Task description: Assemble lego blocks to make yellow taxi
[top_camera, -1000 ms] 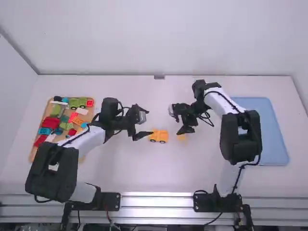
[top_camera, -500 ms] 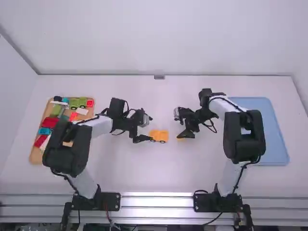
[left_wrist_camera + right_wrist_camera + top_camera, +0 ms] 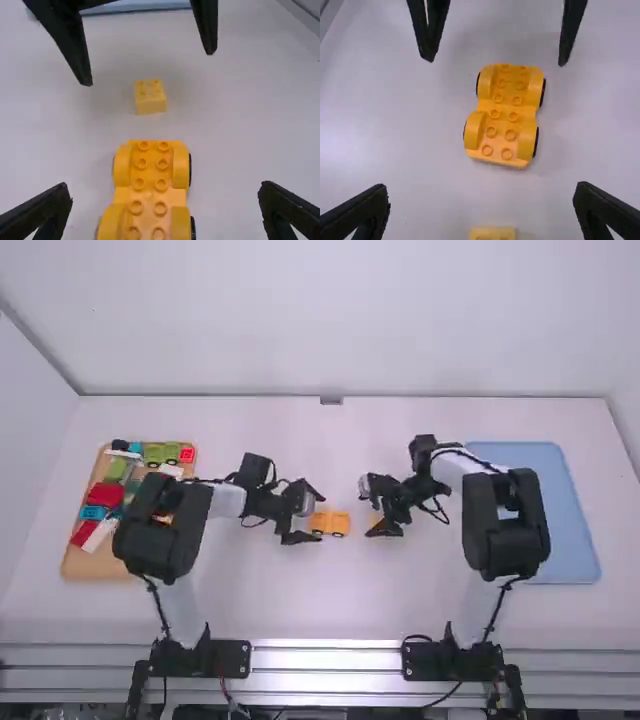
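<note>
In the high view my left gripper [image 3: 308,516] stands open at the left end of the orange-yellow car base [image 3: 331,524]. My right gripper [image 3: 372,512] is open around a small yellow brick, to the right of the base. The left wrist view has the wheeled base [image 3: 150,187] between and beyond the fingers of my left gripper [image 3: 166,207], with the yellow brick [image 3: 150,97] farther off. From the right wrist, the yellow brick [image 3: 492,234] lies low between the open fingers of my right gripper [image 3: 481,207], and the studded base [image 3: 504,112] stands beyond it.
A wooden tray [image 3: 84,563] of mixed blocks, including a green wheeled one [image 3: 160,453], stands at the left, partly behind the left arm. The blue tray [image 3: 570,510] is at the right, partly under the right arm.
The left arm has lowered its open gripper at the car base. The right gripper has shifted slightly and lowered around the small brick. Base and brick appear unmoved.
</note>
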